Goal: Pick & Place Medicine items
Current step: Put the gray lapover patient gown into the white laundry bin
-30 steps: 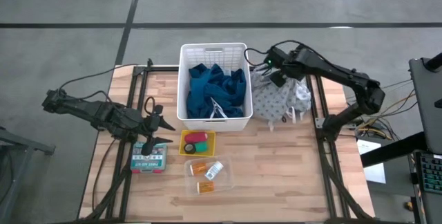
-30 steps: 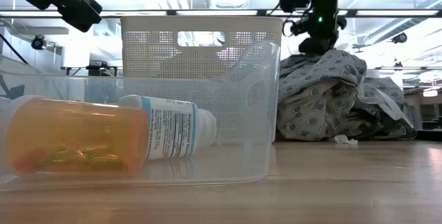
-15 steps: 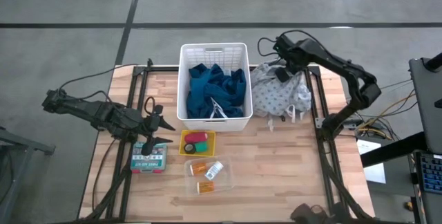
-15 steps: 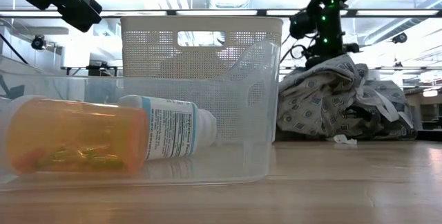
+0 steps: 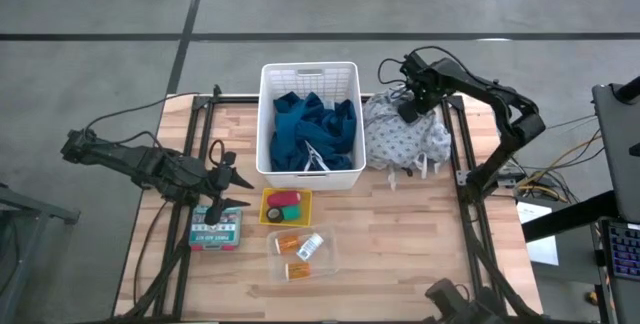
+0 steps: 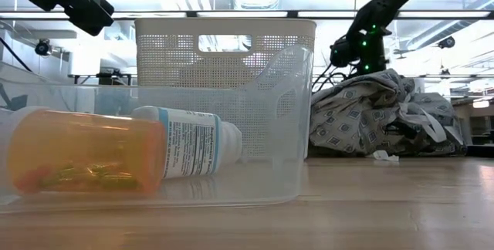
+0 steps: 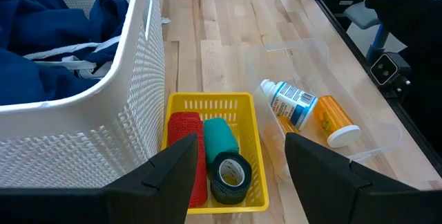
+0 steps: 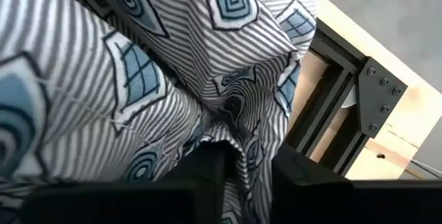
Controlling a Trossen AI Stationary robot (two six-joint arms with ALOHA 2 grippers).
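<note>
While the medicine items lay untouched at the near side of the table (image 5: pixel 400 234), neither tool was anywhere close to gripping one. Nearest sat a clear tray (image 5: pixel 325 254) holding two orange pill bottles (image 5: pixel 288 242) and a white labelled bottle (image 5: pixel 309 247); just behind it a yellow basket (image 7: pixel 210 106) held a red roll (image 7: pixel 185 156), a teal roll (image 7: pixel 219 136) and a dark green roll (image 7: pixel 229 173).

Left of these, the left tool (image 5: pixel 222 179) hovered over the table beside a small boxed kit (image 5: pixel 216 227), its fingers parted and holding nothing. A reach from there could go wrong easily: the bottles lay on their sides and would likely roll away from a closing finger, and the light tray might slide.

Farther back stood the white laundry basket (image 5: pixel 309 69) full of blue cloth (image 5: pixel 305 134). Beyond it, the right tool (image 5: pixel 408 110) was pressed into the grey patterned cloth (image 5: pixel 400 142), with a fold of it between the fingers; whether they had closed on it I could not tell. If that fabric snagged, lifting the arm would probably drag the heap across the table toward the medicine.
</note>
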